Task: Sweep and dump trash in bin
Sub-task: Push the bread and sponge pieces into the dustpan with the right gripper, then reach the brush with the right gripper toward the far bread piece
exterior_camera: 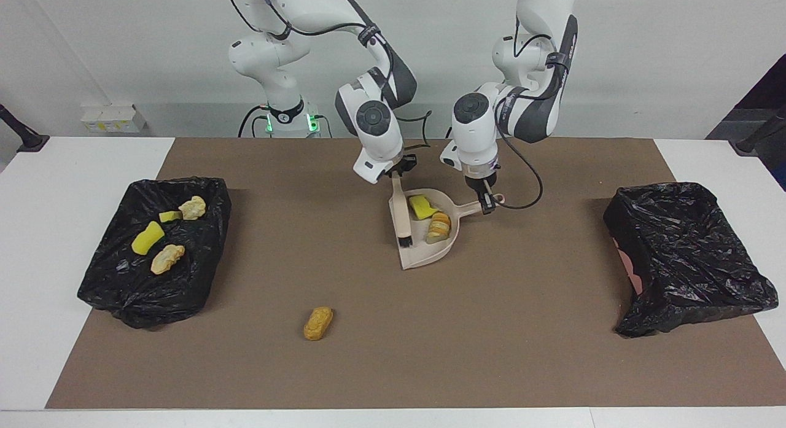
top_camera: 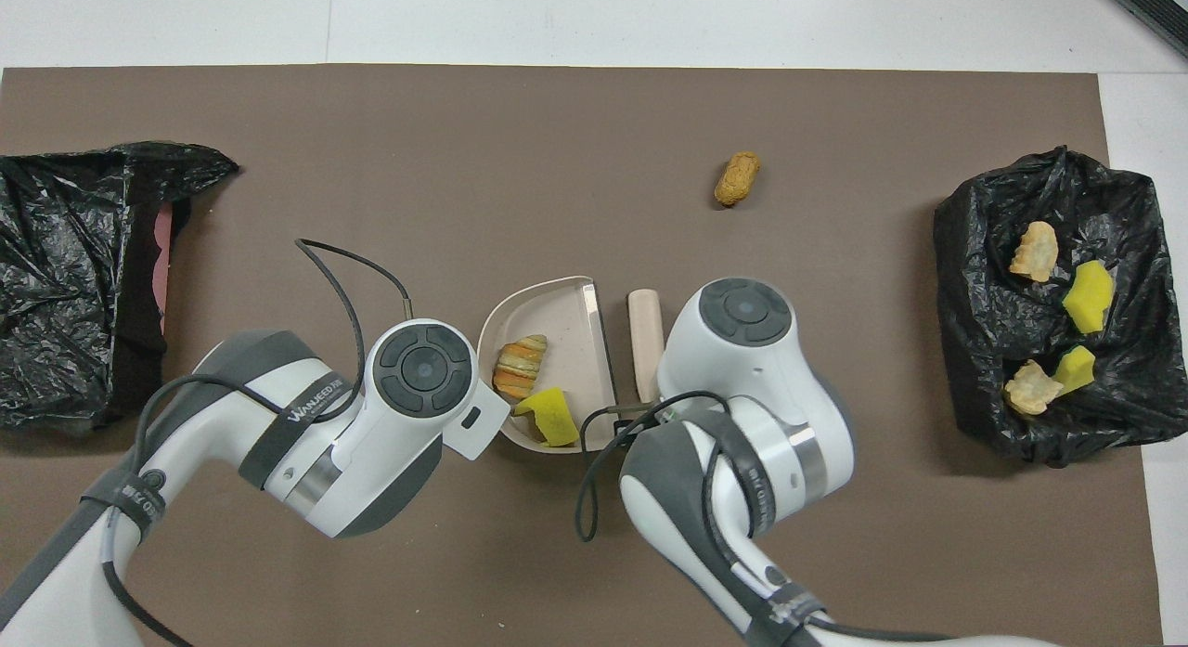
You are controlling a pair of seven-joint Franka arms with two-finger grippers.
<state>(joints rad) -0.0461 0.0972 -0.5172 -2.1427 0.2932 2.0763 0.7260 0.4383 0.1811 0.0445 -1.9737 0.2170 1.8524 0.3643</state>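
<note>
The beige dustpan (exterior_camera: 430, 247) (top_camera: 561, 317) is at the middle of the brown mat, its mouth toward the right arm's end. In it lie a yellow sponge chunk (exterior_camera: 422, 206) (top_camera: 549, 415) and a tan-orange lump (exterior_camera: 438, 226) (top_camera: 520, 366). My left gripper (exterior_camera: 488, 202) is shut on the pan's handle. My right gripper (exterior_camera: 399, 169) is shut on the beige brush (exterior_camera: 399, 207) (top_camera: 645, 345), which stands at the pan's mouth, black bristles (exterior_camera: 404, 237) down. One tan lump (exterior_camera: 318, 323) (top_camera: 737, 178) lies on the mat, farther from the robots. In the overhead view both grippers' fingers are hidden under the wrists.
A black-bagged bin (exterior_camera: 110, 280) (top_camera: 984, 350) at the right arm's end holds several yellow and tan scraps. A second black-bagged bin (exterior_camera: 681, 256) (top_camera: 74, 285) stands at the left arm's end. A cable (top_camera: 348, 266) loops over the mat beside the left wrist.
</note>
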